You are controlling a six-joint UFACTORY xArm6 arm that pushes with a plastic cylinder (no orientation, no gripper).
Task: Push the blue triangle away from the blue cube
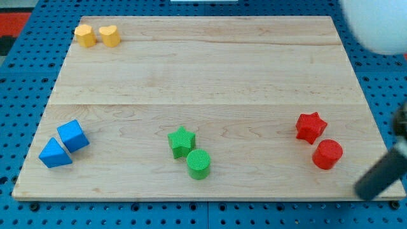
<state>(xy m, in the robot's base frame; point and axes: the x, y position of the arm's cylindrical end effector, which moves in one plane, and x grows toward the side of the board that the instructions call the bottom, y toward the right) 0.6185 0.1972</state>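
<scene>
The blue triangle [55,154] lies near the board's bottom-left corner. The blue cube [72,135] sits just above and to the right of it, touching or nearly touching. The dark rod comes in blurred at the view's bottom right, and my tip [363,190] is just inside the board's bottom-right corner, a little above the wood. It is far from both blue blocks and closest to the red cylinder [327,154].
A red star [310,126] sits above the red cylinder. A green star [181,141] and a green cylinder [198,164] stand at bottom centre. Two yellow blocks [84,35] [109,35] sit at top left. A blurred white shape [375,25] fills the top right corner.
</scene>
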